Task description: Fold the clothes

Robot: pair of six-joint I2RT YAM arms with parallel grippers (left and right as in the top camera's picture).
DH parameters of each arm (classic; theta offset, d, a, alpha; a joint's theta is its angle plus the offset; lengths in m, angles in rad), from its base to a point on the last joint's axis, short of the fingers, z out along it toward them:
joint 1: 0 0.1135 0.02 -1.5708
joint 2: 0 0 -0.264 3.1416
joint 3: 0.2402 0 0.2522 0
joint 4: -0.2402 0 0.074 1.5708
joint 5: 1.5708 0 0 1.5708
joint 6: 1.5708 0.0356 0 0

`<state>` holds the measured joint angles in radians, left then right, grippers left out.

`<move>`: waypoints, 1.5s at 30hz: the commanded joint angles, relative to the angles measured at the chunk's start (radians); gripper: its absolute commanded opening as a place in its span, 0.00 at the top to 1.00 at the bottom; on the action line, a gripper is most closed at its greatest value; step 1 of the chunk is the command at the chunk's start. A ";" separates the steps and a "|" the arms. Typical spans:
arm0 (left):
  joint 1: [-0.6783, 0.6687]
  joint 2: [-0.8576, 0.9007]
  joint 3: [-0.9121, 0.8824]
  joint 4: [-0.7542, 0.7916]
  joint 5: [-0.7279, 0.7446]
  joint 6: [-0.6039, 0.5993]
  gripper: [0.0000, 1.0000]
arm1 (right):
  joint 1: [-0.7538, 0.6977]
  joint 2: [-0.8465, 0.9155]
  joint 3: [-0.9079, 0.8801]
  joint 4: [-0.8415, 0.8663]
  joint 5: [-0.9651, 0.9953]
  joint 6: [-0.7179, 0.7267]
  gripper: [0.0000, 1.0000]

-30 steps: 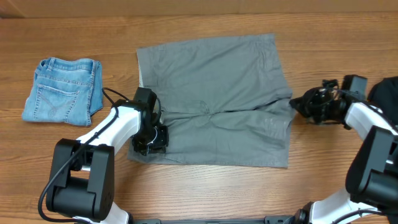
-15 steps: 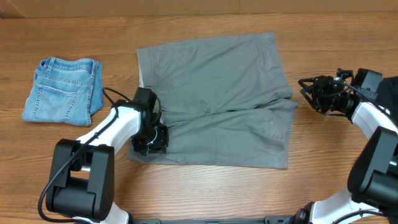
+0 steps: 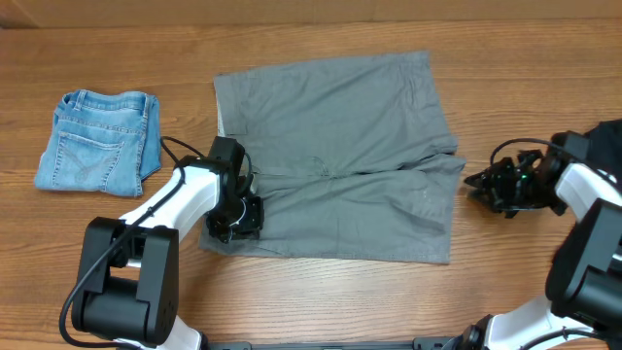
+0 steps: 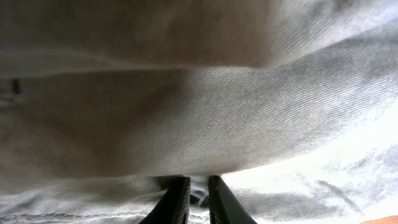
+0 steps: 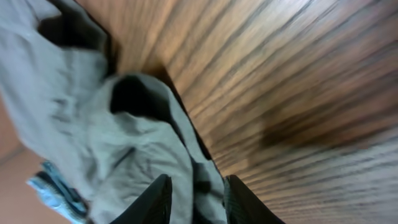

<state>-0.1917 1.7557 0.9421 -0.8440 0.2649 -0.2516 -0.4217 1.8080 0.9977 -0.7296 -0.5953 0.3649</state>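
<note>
The grey shorts [image 3: 340, 156] lie spread flat on the wooden table [image 3: 321, 301]. My left gripper [image 3: 233, 222] rests on their lower-left corner. In the left wrist view the left gripper [image 4: 198, 186] is shut on a thin fold of the grey shorts [image 4: 186, 112]. My right gripper [image 3: 478, 181] sits at the shorts' right edge. In the right wrist view the right gripper [image 5: 198, 190] stands open, with the rumpled edge of the grey shorts [image 5: 137, 143] lying just beyond its fingertips. Folded denim shorts [image 3: 97, 141] lie at the far left. A black garment [image 3: 604, 146] shows at the right edge.
Bare wood [image 5: 298, 81] runs to the right of the shorts' edge. The left arm's black cable [image 3: 180, 151] loops over the table between the denim and the grey shorts. The denim shorts [image 5: 59, 193] show faintly in the right wrist view.
The right gripper let go of the shorts' right edge, drew off to the right, then came back towards that edge with its jaws part open. The left gripper has stayed put.
</note>
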 commanded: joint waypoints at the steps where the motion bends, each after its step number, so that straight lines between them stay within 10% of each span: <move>1: 0.021 0.039 -0.043 0.031 -0.168 0.027 0.83 | 0.063 -0.005 -0.051 0.010 0.026 -0.032 0.70; 8: 0.021 0.039 -0.043 0.031 -0.168 0.028 0.82 | 0.108 -0.005 -0.061 0.051 -0.039 -0.032 0.56; 19: 0.021 0.039 -0.043 0.030 -0.168 0.028 0.82 | 0.105 -0.005 -0.057 0.159 -0.073 -0.025 0.66; 26: 0.021 0.039 -0.043 0.032 -0.168 0.027 0.81 | 0.105 -0.005 -0.056 0.197 -0.077 -0.018 0.96; 45: 0.021 0.039 -0.043 0.043 -0.168 0.028 0.79 | 0.033 -0.005 -0.053 0.636 -0.461 0.028 0.93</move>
<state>-0.1917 1.7538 0.9409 -0.8394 0.2687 -0.2516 -0.3721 1.8076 0.9394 -0.1047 -0.9607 0.3855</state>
